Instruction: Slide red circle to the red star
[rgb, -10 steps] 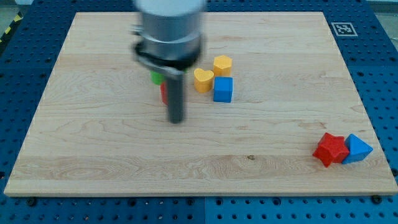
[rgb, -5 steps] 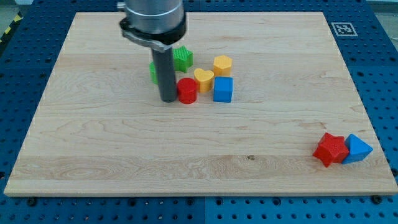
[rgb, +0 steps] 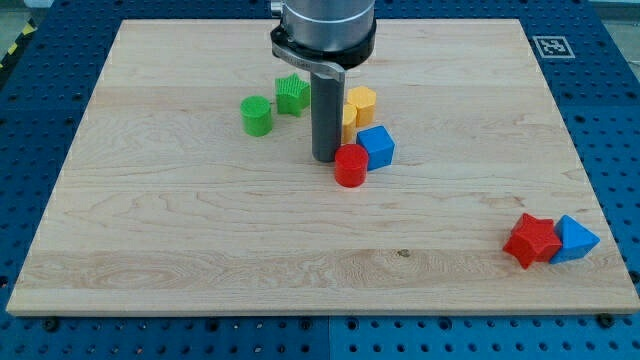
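Observation:
The red circle (rgb: 351, 166) sits near the board's middle, touching the blue cube (rgb: 377, 146) on its upper right. My tip (rgb: 324, 158) stands right against the red circle's upper left side. The red star (rgb: 531, 240) lies far off at the view's lower right, touching a blue triangular block (rgb: 575, 238).
A yellow hexagon block (rgb: 361, 102) and a partly hidden yellow heart (rgb: 346, 120) sit just behind the rod. A green cylinder (rgb: 257, 115) and a green star (rgb: 291, 94) lie to the view's upper left. The wooden board (rgb: 180, 240) ends just beyond the red star.
My tip has moved to the view's right, pushing the red circle right and slightly down. The blue cube has been shoved and turned. The green blocks are now uncovered.

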